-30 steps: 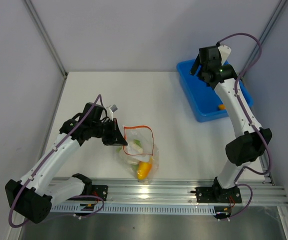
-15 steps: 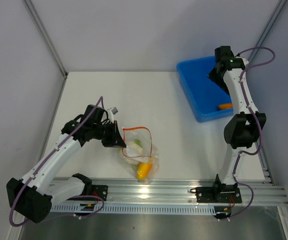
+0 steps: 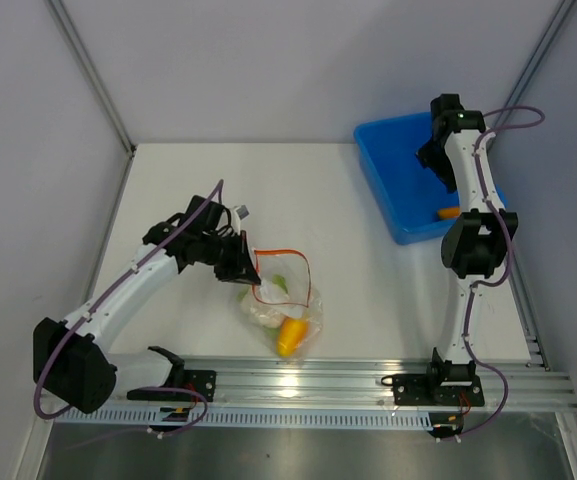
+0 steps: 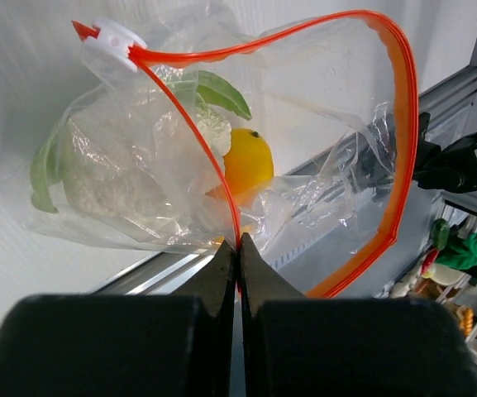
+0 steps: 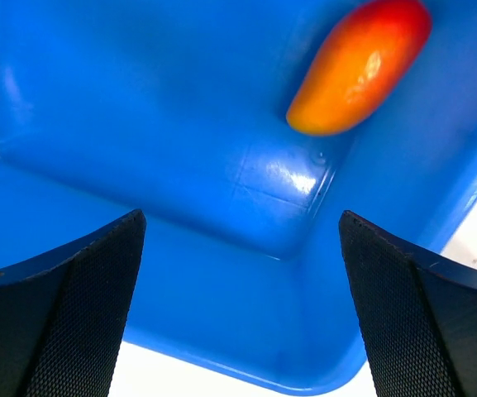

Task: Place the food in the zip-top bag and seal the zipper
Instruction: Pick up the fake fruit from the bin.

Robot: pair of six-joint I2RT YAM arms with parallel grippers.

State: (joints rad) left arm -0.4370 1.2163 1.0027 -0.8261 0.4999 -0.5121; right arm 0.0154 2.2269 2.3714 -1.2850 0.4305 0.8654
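left gripper [image 4: 238, 246] clenched on the zipper [image 4: 405, 132] — if it slips, the bag [image 4: 337, 194] sags shut; right gripper [image 5: 240, 240] spread wide — we could knock the red-orange piece [image 5: 358, 66] aside.

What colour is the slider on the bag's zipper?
White slider, clearest in the left wrist view.

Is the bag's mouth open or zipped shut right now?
Open. The zipper strip gapes in a wide loop, its white slider at one end; the left gripper pinches one side of it.

Clear bag [image 3: 283, 305] open, zipper [image 4: 403, 124] unsealed; cauliflower [image 4: 106, 169], yellow pc [image 4: 246, 165] inside; red-orange pc [image 5: 358, 66] in bin [image 5: 139, 124].
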